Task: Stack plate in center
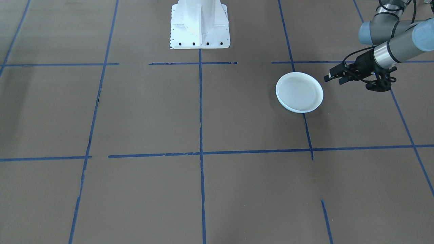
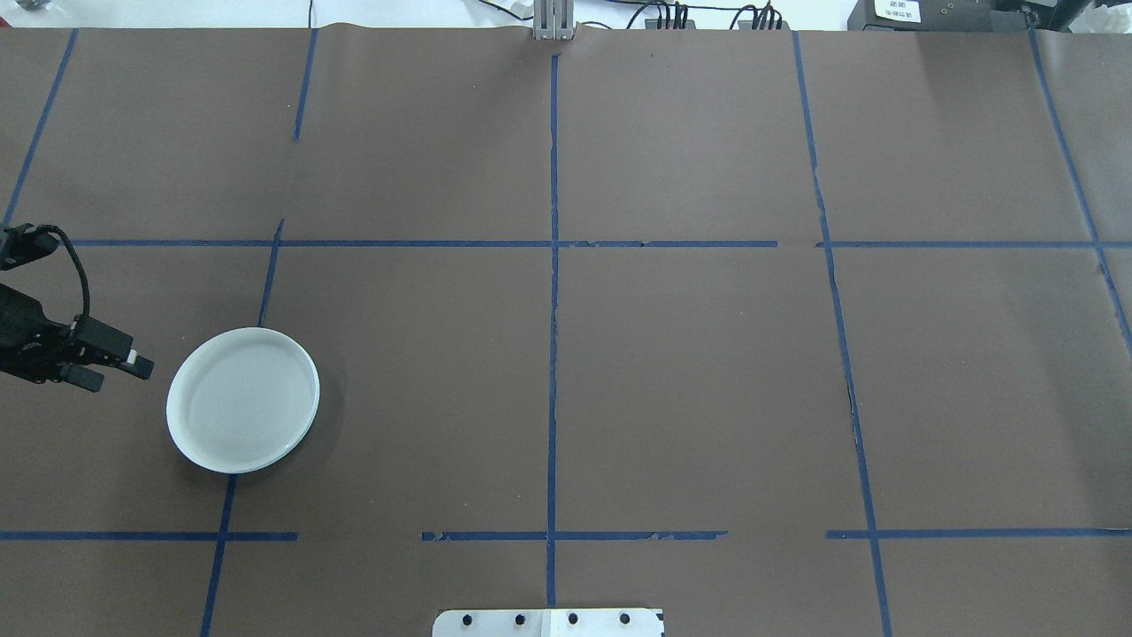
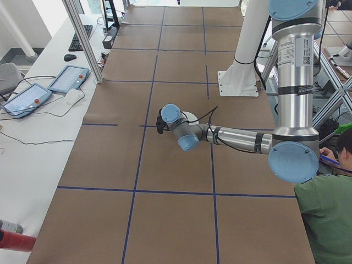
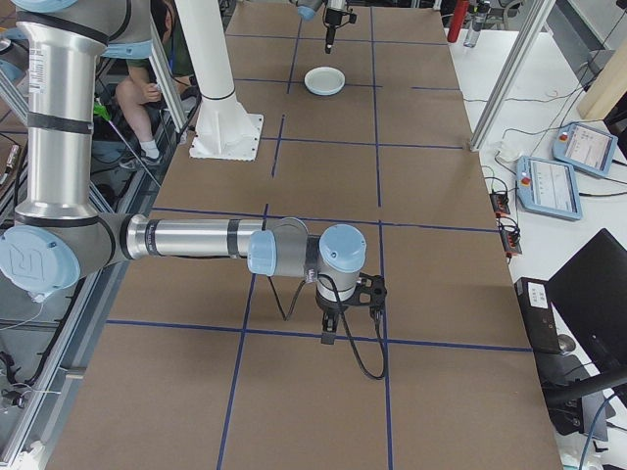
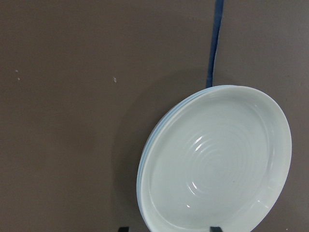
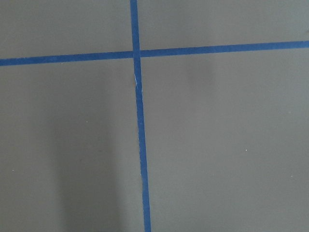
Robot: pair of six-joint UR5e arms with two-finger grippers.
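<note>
Just beside the stacked plates (image 2: pixel 243 400), the left tool (image 2: pixel 119 364) hangs part-open, empty.

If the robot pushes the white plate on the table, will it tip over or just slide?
The plate looks low, wide and flat-bottomed, so it would probably slide on the brown paper rather than tip. Its glossy rim may be slippery for the left hand to pinch. A bluish edge beneath suggests stacked plates, which could shift apart.
</note>
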